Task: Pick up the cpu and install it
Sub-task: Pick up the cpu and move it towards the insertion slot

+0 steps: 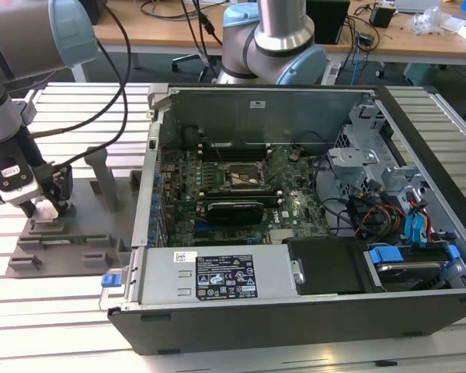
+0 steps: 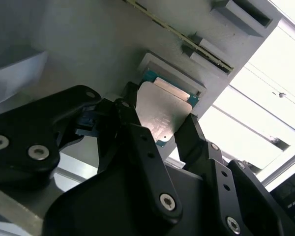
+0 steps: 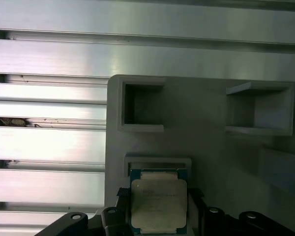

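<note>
First wrist view, lower centre: the small flat square cpu (image 3: 159, 204), silvery-grey metal on top, is seen in a pale recess of the grey plastic fixture block (image 3: 211, 152), with the black gripper (image 3: 159, 195) jaws closed on two opposite edges. It is judged light, stiff, slippery and delicate underneath; only the edges should be held.

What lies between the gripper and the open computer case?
In the exterior view, the grey fixture block with its upright post spans the stretch from gripper to computer case.
</note>
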Motion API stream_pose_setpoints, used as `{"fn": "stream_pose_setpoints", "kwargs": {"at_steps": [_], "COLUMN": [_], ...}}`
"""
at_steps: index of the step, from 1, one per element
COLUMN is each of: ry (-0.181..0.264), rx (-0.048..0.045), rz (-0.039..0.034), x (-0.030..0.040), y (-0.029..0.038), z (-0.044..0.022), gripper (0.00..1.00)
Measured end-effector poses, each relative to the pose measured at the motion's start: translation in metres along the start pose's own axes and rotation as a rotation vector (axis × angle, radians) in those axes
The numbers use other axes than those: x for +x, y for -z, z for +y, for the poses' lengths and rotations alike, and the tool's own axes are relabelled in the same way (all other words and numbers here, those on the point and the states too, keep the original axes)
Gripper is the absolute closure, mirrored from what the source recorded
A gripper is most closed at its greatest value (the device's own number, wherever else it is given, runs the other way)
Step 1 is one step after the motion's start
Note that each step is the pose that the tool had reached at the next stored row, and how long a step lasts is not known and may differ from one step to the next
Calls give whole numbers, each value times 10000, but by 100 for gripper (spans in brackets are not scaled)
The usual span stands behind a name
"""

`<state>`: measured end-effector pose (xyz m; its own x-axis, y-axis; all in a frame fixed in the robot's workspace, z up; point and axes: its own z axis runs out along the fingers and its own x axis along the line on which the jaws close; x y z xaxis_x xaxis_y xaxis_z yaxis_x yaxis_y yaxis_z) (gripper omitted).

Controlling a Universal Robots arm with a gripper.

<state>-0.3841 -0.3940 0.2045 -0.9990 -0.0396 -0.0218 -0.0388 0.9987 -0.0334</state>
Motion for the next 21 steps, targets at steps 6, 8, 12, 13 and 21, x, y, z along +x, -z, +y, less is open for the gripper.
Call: {"fn": "stream_pose_setpoints", "kwargs": {"at_steps": [6,8,12,13,21], "ry": [0,0,0,0,1], "rx": [0,0,-1,0,0], "rz": [0,0,-1,0,0], "x": [-1,-2,-4,-4,-7], "y": [72,100,195,204,299], "z": [-3,-3,-7,-7,-10], "gripper": [45,45,45,45,45]}}
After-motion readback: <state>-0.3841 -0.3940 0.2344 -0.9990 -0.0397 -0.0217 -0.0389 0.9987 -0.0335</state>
